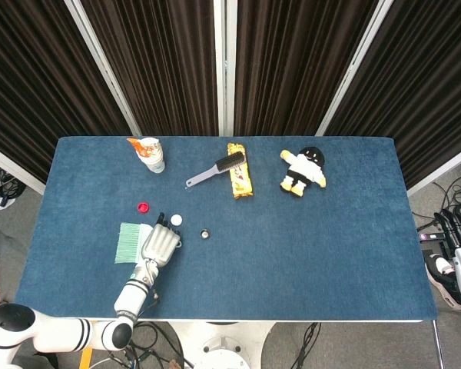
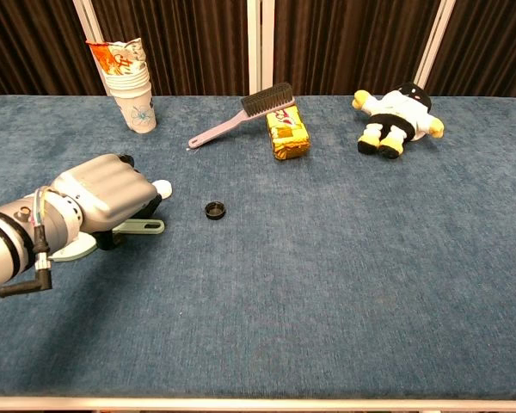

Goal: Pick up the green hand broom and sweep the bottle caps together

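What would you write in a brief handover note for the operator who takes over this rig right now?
Left hand rests over the green hand broom, fingers curled at its handle; a firm grip cannot be confirmed. Right hand is parked off the table's right edge, holding nothing.
Caps lie apart: red cap, white cap, dark cap.
Done: the reach to the broom.
Left: lift it and sweep the caps together.

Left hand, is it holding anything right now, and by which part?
It cannot be told. The left hand lies over the green hand broom at its handle, fingers curled down, but no view shows a closed grip, and the broom lies on the table.
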`<state>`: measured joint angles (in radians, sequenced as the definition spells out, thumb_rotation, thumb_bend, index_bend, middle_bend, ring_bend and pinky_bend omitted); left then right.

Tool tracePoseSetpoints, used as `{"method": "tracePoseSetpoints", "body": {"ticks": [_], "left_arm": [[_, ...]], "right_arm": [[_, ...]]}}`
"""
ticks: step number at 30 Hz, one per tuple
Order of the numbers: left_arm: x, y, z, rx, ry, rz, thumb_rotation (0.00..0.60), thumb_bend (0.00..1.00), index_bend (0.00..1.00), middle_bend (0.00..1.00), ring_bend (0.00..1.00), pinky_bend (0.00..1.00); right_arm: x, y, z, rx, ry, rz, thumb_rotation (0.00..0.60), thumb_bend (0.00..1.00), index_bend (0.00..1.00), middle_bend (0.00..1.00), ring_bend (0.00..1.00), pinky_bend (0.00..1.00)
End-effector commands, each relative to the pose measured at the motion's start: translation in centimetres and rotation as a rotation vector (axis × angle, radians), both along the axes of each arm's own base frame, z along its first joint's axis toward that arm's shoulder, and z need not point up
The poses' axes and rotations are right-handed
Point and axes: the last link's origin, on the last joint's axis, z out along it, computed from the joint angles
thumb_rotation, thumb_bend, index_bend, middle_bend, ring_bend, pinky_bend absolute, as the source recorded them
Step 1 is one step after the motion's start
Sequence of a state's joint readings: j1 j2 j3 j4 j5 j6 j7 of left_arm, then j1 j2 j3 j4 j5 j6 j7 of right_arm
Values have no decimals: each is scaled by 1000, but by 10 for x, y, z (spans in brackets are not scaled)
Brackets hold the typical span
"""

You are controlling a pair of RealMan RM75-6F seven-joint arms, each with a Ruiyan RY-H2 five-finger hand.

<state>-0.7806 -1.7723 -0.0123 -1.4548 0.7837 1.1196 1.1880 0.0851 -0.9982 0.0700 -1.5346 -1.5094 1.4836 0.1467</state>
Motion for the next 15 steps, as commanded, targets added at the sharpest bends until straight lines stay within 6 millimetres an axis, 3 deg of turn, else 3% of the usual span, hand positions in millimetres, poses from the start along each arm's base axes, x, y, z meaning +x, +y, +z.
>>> {"method": "tracePoseSetpoints", "body": {"ticks": [1, 15], "left_arm": [[0, -1, 0, -8, -4, -4, 600, 286, 417, 492, 291, 155], [-5, 0, 22, -13, -162, -86, 600, 425, 514, 574, 400, 348]], "right_arm": [[0, 0, 0, 0, 0, -1, 600, 301, 0, 35, 0, 0], [0, 4, 1, 1, -3, -7, 600, 299, 0, 39, 0, 0]]}}
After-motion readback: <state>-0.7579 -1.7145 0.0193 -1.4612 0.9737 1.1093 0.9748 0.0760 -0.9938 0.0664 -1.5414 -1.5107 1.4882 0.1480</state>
